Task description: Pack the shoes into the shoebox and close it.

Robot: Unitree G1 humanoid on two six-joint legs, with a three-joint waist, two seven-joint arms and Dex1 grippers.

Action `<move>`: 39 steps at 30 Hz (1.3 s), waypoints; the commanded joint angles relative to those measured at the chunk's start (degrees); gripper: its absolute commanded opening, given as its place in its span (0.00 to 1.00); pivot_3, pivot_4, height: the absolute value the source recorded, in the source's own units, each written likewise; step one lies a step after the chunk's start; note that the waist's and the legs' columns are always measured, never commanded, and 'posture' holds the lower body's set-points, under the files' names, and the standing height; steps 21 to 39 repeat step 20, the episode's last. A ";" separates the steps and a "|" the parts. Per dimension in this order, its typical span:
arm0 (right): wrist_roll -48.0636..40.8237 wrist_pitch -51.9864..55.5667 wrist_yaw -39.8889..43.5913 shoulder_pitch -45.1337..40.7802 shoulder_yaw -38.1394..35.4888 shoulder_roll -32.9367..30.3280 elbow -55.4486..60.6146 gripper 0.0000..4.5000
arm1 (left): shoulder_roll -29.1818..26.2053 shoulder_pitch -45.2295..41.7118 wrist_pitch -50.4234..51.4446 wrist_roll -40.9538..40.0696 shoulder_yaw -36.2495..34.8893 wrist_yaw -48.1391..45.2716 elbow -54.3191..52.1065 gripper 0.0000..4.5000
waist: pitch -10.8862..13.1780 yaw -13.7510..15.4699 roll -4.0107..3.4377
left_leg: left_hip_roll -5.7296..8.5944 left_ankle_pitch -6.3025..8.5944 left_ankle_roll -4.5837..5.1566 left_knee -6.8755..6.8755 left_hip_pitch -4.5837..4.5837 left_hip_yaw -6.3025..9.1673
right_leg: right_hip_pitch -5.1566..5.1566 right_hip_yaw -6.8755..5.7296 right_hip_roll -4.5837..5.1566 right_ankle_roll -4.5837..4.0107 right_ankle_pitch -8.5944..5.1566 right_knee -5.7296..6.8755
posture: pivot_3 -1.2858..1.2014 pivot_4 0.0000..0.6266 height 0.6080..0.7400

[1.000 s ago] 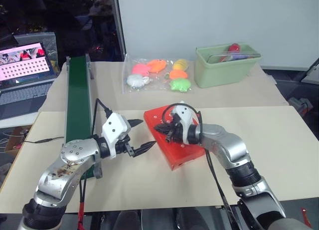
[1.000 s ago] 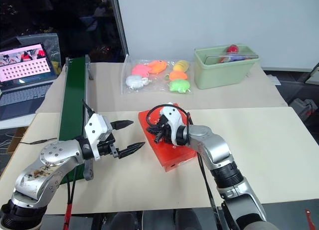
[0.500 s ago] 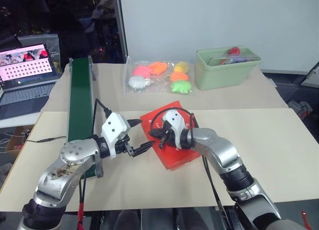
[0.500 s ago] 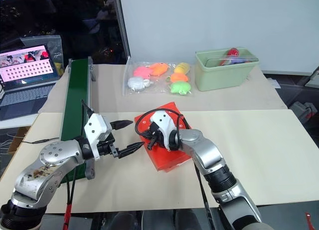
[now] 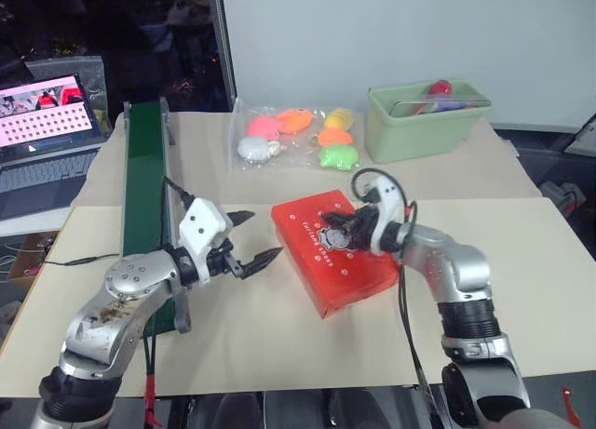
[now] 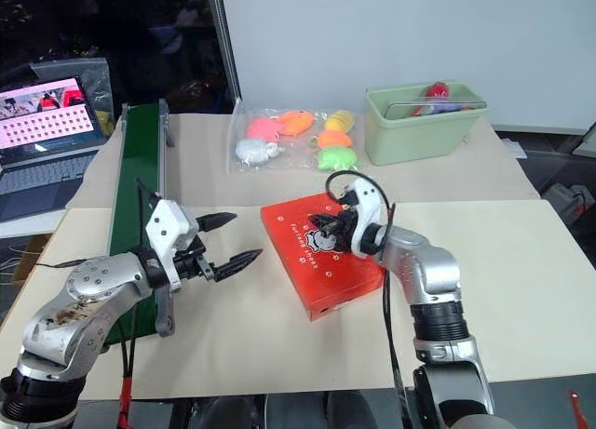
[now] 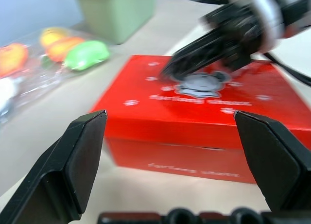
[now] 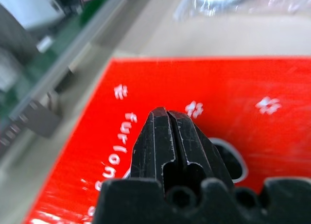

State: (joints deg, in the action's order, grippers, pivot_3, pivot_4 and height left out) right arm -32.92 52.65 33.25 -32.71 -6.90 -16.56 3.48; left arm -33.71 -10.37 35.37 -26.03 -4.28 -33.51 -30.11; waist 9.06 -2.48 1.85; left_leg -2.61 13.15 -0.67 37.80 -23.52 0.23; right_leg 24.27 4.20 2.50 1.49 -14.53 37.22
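Shoebox [image 5: 337,252] first: I see it lying flat on the near tabletop [image 5: 521,289], roughly in the middle between my two arms, with its lid down. Its long axis runs on a diagonal, from the near right back toward the far left, so the short front face with a small hole looks toward me and slightly right. The white logo print [image 5: 328,241] and scattered white marks sit on the lid.

Nearest to me on the left, my left gripper [image 5: 249,241] hangs above the table just beside the box's left edge, not touching it; its two black fingers are spread wide with nothing between them. From the left wrist camera, those fingers [image 7: 73,161] frame the box's long side face.

A little farther in, my right gripper [image 6: 328,226] reaches over the lid from the right, pointing toward my left. Its fingers [image 8: 170,136] are pressed tightly together, clamping nothing, with the tips over the logo; I cannot tell whether they rest on the lid.

Left of the box, a green conveyor strip [image 5: 147,187] runs away from me along the table edge. Beyond the box on the far table lies a clear bag of coloured toys [image 5: 293,136], and to its right a pale green bin [image 5: 424,122]. A laptop [image 5: 42,131] sits at far left.
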 commanded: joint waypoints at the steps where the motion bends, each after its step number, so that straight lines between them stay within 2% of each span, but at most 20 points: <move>1: -9.66 3.20 -3.80 -2.65 -12.03 -1.32 6.85 0.02 | 3.25 0.65 0.80 0.47 -7.23 8.07 0.06 1.00 | 0.03 0.08 -0.01 | 0.00 0.00 0.00 0.00 -0.02 0.02 | 0.01 -0.01 0.01 0.00 0.00 0.01 | 0.52 0.24 0.92; 3: -10.49 3.00 -5.61 -2.84 -14.42 -2.48 7.29 0.02 | 4.46 0.88 1.34 0.73 -8.73 10.79 -0.49 1.00 | 0.03 0.13 -0.01 | 0.00 0.00 0.00 -0.01 -0.02 0.05 | -0.01 -0.05 0.02 0.00 0.01 -0.01 | 0.52 0.24 0.92; 5: -6.68 0.28 -9.05 -2.62 -14.87 -4.43 6.63 0.02 | 6.03 0.79 1.86 1.63 -10.36 14.60 -0.51 1.00 | 0.03 0.12 -0.01 | 0.02 0.00 0.00 -0.01 0.01 0.05 | -0.08 -0.05 0.03 0.01 0.01 -0.03 | 0.52 0.24 0.92; 9: 4.38 -6.48 -15.10 0.22 -10.35 -7.51 5.02 0.02 | 9.38 0.39 2.34 2.90 -13.26 21.14 0.01 1.00 | 0.04 0.10 0.00 | 0.05 0.00 0.00 0.00 0.03 0.03 | -0.08 -0.04 0.03 0.02 0.02 -0.02 | 0.52 0.24 0.92; 20: 16.15 -18.33 -21.92 6.49 -4.66 -4.50 4.89 0.02 | 16.31 2.30 0.13 7.19 -18.44 33.03 2.92 1.00 | 0.04 0.03 0.01 | 0.05 0.00 -0.01 0.00 0.07 -0.02 | -0.07 0.03 0.03 0.01 0.07 0.00 | 0.52 0.24 0.92; 39: 16.15 -18.33 -21.92 6.49 -4.66 -4.50 4.89 0.02 | 16.31 2.30 0.13 7.19 -18.44 33.03 2.92 1.00 | 0.04 0.03 0.01 | 0.05 0.00 -0.01 0.00 0.07 -0.02 | -0.07 0.03 0.03 0.01 0.07 0.00 | 0.52 0.24 0.92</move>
